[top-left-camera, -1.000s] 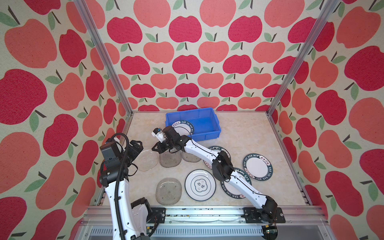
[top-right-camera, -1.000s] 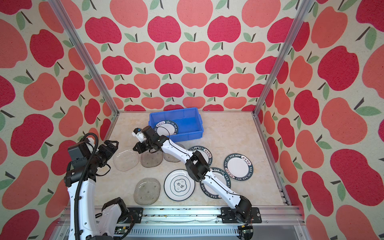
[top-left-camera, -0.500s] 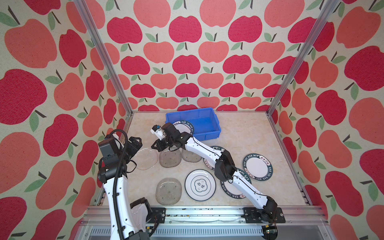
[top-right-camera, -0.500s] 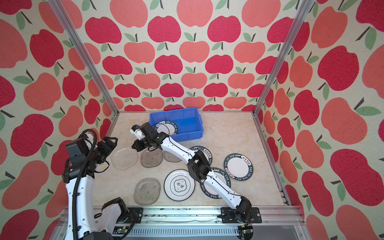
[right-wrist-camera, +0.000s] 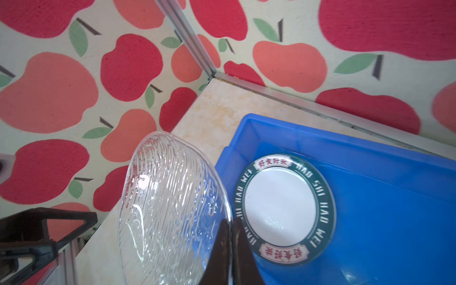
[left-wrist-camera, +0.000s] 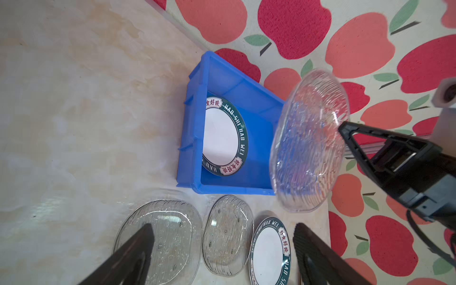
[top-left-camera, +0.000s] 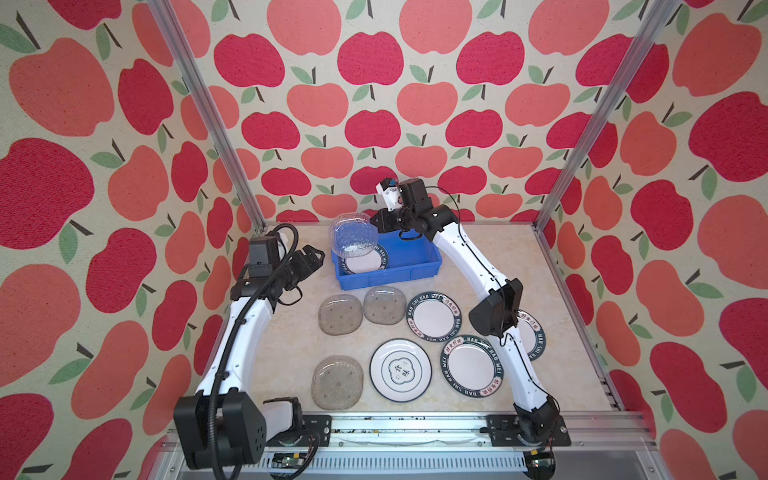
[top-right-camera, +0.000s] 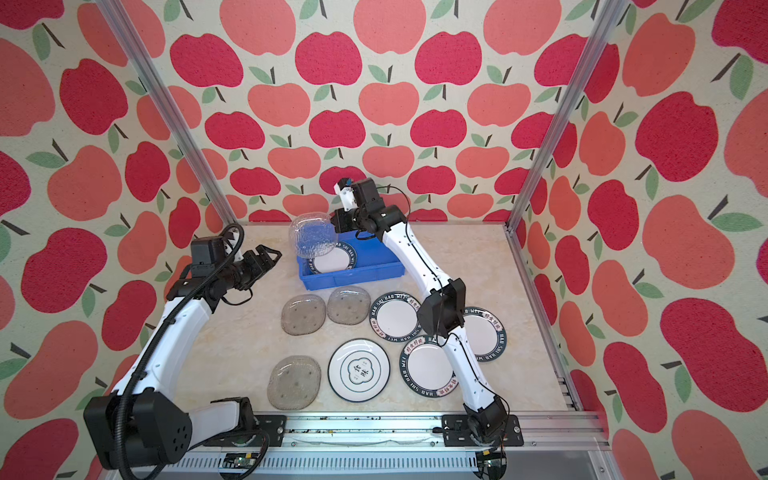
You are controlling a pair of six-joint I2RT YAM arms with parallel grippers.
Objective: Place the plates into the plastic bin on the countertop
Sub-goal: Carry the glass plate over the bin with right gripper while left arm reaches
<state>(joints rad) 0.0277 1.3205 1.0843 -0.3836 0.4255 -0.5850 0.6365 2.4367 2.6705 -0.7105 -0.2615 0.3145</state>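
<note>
Over blue bin (top-left-camera: 390, 278), right claw (right-wrist-camera: 228, 227) clamps glass plate's (top-left-camera: 353, 235) rim; I'd level, lower, then release. Left claw (top-left-camera: 312, 258) wide, empty.

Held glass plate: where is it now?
In both top views the glass plate hangs tilted in the right gripper, over the left end of the bin, above the lettered plate lying inside.
</note>
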